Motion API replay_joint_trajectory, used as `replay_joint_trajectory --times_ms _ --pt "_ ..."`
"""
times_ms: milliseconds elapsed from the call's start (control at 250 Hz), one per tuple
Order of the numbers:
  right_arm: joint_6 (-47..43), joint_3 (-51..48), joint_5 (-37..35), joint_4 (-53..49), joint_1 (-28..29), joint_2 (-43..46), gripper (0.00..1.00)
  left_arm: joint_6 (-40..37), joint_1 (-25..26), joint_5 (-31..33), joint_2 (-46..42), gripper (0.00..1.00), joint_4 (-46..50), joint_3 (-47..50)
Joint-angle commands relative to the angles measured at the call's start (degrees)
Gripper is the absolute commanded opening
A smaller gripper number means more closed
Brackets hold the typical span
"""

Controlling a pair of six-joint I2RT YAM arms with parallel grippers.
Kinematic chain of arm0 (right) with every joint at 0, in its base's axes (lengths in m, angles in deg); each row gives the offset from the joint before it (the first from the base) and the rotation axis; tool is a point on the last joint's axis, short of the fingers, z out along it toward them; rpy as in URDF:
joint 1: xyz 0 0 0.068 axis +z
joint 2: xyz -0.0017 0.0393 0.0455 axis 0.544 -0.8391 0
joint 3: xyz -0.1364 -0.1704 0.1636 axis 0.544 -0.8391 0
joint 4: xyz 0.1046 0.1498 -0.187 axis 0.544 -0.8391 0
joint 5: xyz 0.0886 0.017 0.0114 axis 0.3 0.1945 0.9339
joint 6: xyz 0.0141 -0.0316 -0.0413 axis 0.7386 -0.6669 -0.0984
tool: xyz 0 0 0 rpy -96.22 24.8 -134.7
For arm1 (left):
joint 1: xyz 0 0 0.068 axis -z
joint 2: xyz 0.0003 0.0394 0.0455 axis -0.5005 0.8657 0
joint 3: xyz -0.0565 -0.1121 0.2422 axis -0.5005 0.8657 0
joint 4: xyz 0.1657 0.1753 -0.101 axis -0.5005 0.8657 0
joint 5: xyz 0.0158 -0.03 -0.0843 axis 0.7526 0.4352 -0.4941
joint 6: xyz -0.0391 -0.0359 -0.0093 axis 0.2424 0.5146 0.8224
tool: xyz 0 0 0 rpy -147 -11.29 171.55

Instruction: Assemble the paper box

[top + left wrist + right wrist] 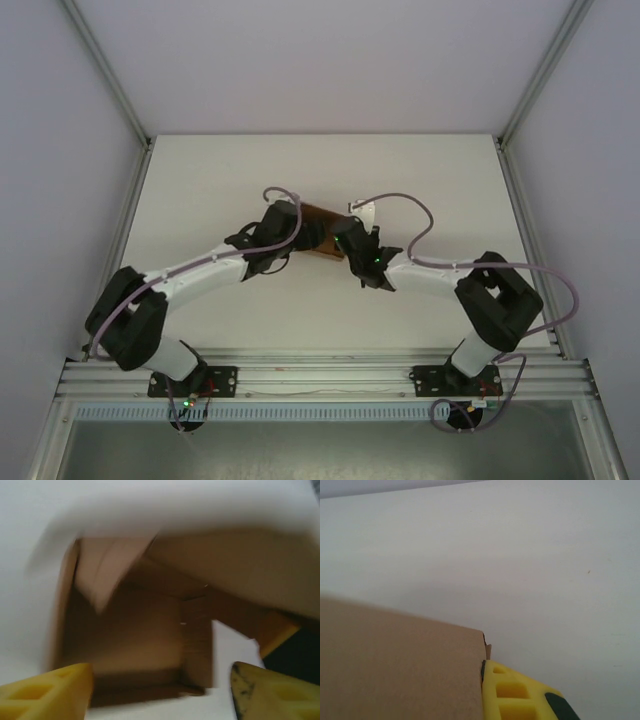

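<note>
Paper box point(318, 232) of plain brown card, seen from above near the middle of the white table point(200, 180), its long axis running from 10 o'clock to 4 o'clock. The left gripper point(292, 238) meets it at the 9 o'clock end and the right gripper point(348, 243) at the 4 o'clock end. Left wrist view: the paper box point(135, 645) lies open toward the camera, a pale flap hanging inward at 11 o'clock (the frame is blurred); the left gripper point(160, 680) has its yellow fingers point(55, 690) well apart, at 7 and 5 o'clock, with nothing between them. Right wrist view: a flat brown panel of the box point(395, 665) occupies the 7 o'clock quarter, bare table point(520, 555) beyond it; the right gripper point(483, 669) is clamped on this panel's edge, one yellow finger point(515, 695) touching the card at 5 o'clock, the other hidden behind the card.
</note>
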Motion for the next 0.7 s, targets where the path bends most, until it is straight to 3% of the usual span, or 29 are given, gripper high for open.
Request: replay_joint_trajectory --times_ms 0,32,332,504,695 --pt "-3.1 -3.4 -0.3 8.3 0.9 1.9 0.00 0.8 0.6 0.3 -5.2 0.91 5.0 1.8" --pt "-3.7 -4.0 0.0 9.2 0.9 1.9 0.00 0.8 0.6 -0.6 -6.4 0.96 5.5 2.1" --pt "-7.9 -3.3 2.3 8.6 1.1 0.2 0.00 0.1 -1.9 7.4 -15.3 1.00 20.4 -4.8" --pt "-9.1 -3.7 4.5 8.6 1.1 -1.2 0.00 4.3 -12.6 -6.4 -11.1 1.00 17.1 -6.8" --pt "-12.0 -4.7 4.9 10.4 1.3 -2.8 0.00 3.3 -15.3 -12.5 0.8 1.00 15.8 -11.5"
